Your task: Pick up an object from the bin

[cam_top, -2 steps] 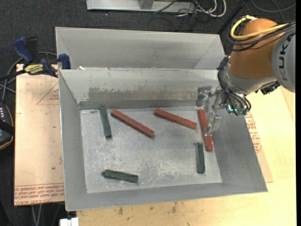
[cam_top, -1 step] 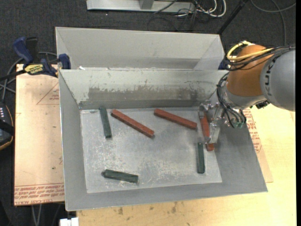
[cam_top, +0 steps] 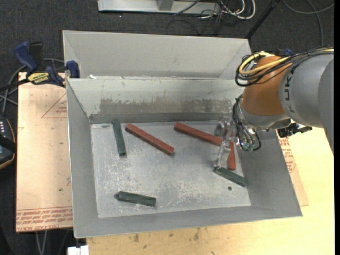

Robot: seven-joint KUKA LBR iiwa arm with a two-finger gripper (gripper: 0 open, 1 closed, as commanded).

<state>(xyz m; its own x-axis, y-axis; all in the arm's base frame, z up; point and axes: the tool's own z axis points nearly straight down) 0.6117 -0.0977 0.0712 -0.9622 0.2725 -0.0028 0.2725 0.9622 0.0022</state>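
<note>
My gripper is down at the right side of the bin, under the orange wrist cover. A long red stick lies slanted with its right end just beneath the gripper. A short red stick stands nearly upright in the view just below and right of the gripper. Below that, a dark green stick lies slanted on the bin floor. Whether any stick is gripped is hidden by the gripper's body.
Another red stick lies slanted in the middle of the floor. A green stick lies at the back left and a second green stick near the front left. The bin's right wall rises close beside the arm.
</note>
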